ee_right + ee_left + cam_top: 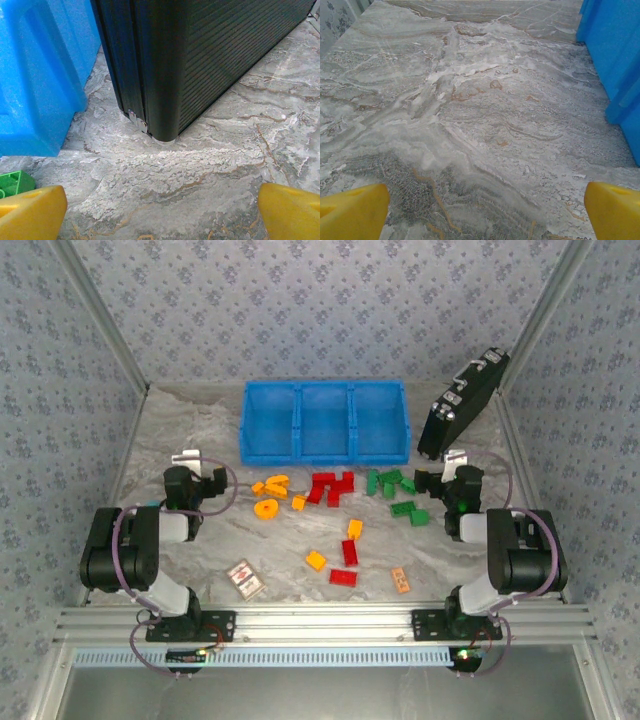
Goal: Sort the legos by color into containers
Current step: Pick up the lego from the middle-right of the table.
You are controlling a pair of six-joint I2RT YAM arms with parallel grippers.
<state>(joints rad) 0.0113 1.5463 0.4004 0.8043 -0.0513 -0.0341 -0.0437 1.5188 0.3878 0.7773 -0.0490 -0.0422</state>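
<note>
The legos lie in front of the blue bin: an orange group with a ring, a red group and a green group. More orange and red bricks are scattered nearer the arms. The bin's three containers show only blue floor. My left gripper is open over bare table, left of the bin's wall. My right gripper is open, facing the black case's corner, with a green brick just beside its left fingertip. Nothing is between either pair of fingers.
A black case leans at the back right, close ahead of my right gripper. A patterned card and a thin orange tag lie near the front. Walls enclose the table on three sides.
</note>
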